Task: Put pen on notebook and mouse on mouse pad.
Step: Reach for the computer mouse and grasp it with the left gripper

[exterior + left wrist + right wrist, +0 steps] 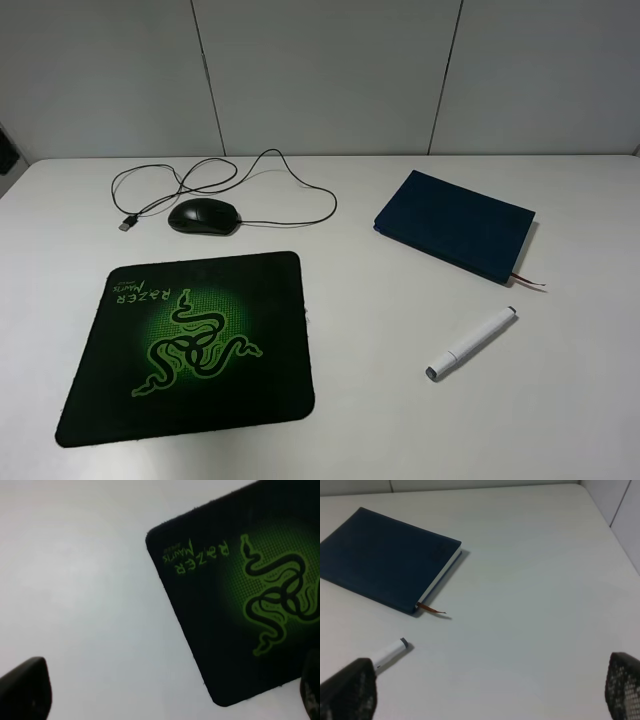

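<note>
White worktop [400, 420]: open surface down the middle and along the right edge.

Mouse pad [190, 345]: front-left corner of the worktop, slightly askew, nothing on it, bare worktop to its right.

Notebook [455, 225]: right half, toward the far edge, lying flat and askew, top clear. Red ribbon [530, 281] pokes out at its near-right corner.

Mouse [204, 216]: left half, just behind the pad's far edge, not touching it. Its cable [290, 170] loops toward the far edge; the USB plug [128, 224] lies to the mouse's left.

Pen [472, 344]: front-right area, diagonal, grey end toward the front edge, near the ribbon corner but apart from the notebook.

Left gripper [168, 687]: fingers spread wide, empty, above the pad's corner.

Right gripper [485, 687]: fingers spread wide, empty, over bare worktop by the pen.
</note>
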Controlling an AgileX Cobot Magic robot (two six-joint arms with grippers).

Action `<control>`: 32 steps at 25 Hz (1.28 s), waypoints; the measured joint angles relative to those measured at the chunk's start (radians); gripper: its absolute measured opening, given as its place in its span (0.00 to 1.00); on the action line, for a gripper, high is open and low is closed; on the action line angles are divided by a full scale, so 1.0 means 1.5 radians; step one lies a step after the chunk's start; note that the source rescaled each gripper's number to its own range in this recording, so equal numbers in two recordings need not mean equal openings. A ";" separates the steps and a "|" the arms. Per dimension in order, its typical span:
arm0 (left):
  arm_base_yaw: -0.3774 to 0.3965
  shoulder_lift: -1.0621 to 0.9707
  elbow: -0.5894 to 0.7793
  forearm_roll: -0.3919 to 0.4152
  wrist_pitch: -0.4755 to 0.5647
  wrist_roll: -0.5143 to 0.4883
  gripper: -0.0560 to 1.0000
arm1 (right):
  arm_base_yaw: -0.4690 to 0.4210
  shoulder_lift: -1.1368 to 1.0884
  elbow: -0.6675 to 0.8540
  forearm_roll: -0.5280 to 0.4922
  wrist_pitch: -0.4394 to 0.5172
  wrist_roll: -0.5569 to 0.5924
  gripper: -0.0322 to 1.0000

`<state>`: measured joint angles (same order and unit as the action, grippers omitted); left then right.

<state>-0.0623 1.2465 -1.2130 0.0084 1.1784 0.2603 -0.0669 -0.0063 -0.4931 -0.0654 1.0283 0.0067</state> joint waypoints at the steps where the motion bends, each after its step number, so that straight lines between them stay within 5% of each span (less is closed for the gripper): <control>1: 0.000 0.027 -0.009 -0.006 -0.001 0.008 1.00 | 0.000 0.000 0.000 0.000 0.000 0.000 1.00; 11: -0.002 0.253 -0.123 -0.021 -0.002 0.117 1.00 | 0.000 0.000 0.000 0.000 0.000 0.000 1.00; 32: -0.122 0.602 -0.355 0.012 -0.002 0.301 1.00 | 0.000 0.000 0.000 0.000 0.000 0.000 1.00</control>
<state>-0.2459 2.1489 -1.7462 0.0257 1.1759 0.7116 -0.0669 -0.0063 -0.4931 -0.0654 1.0283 0.0067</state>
